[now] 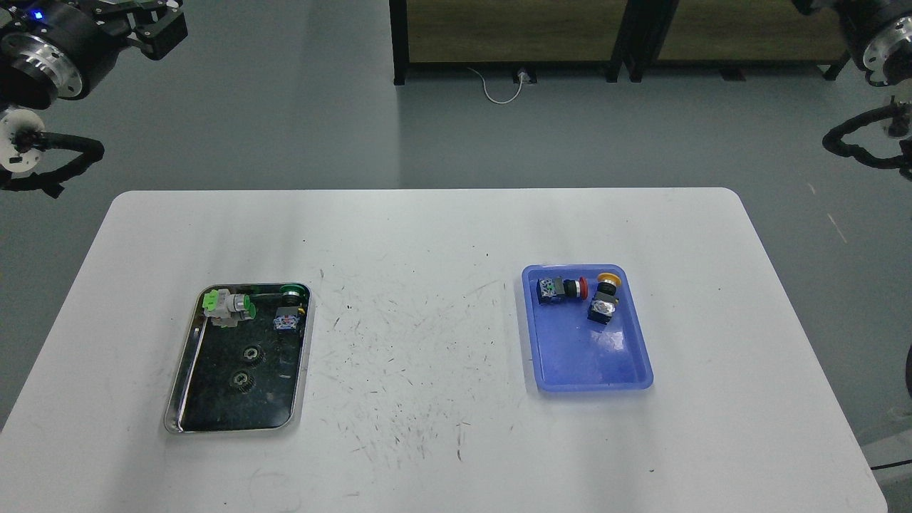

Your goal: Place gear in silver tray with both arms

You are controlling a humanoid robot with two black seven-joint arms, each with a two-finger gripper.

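Observation:
The silver tray (184, 388) lies on the left half of the white table. Two small dark gears (251, 353) (242, 380) lie flat on its dark bottom. A green-and-white switch (228, 306) and a green push button (291, 308) lie at its far end. My left gripper (162, 21) is high in the top left corner, far above and behind the tray. It is cut off by the frame edge and holds nothing I can see. Only the wrist (882, 39) of my right arm shows at the top right; its gripper is out of view.
A blue plastic tray (645, 374) on the right half of the table holds a red push button (566, 288) and a yellow one (605, 299). The table (427, 235) is scuffed in the middle. A dark cabinet (513, 35) stands behind on the grey floor.

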